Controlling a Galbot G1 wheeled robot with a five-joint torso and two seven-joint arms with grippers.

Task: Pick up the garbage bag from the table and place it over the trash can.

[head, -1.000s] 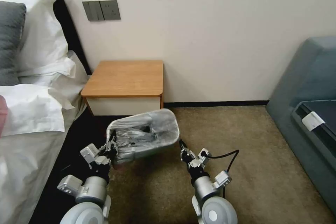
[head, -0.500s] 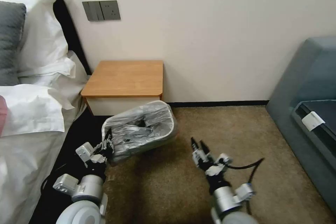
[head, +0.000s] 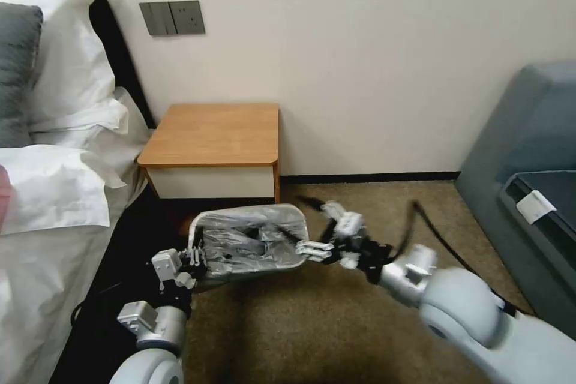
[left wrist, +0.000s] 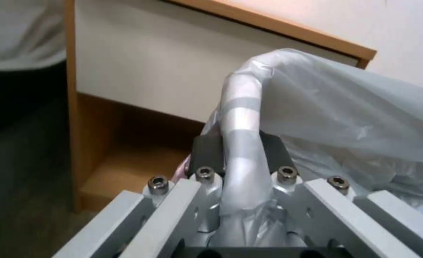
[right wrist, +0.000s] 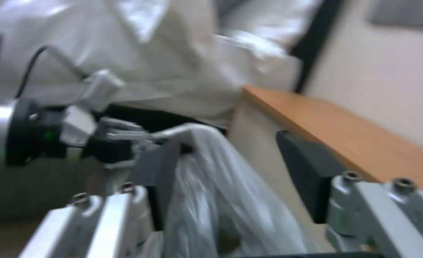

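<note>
The pinkish-red trash can (head: 298,220) is held above the carpet in front of the table (head: 213,132), tipped toward me. The grey crinkly garbage bag (head: 240,241) lines it and wraps over its rim. My left gripper (head: 195,258) is shut on the bag-covered rim at the can's left end, and the left wrist view shows the pads (left wrist: 206,150) clamping the wrapped rim (left wrist: 240,118). My right gripper (head: 312,241) reaches in from the right, open, at the can's right rim. In the right wrist view its fingers (right wrist: 161,168) straddle the bag (right wrist: 216,204).
A bed with white pillows (head: 60,90) and sheets lies on the left, close to the left arm. The grey-blue sofa (head: 528,150) stands at the right. Open carpet (head: 312,324) stretches in front. The right arm's cable (head: 438,237) arcs over the floor.
The right arm swung from low on the carpet up and leftward to the can's right rim. The can, held by the left gripper, shifted slightly and sits lower.
</note>
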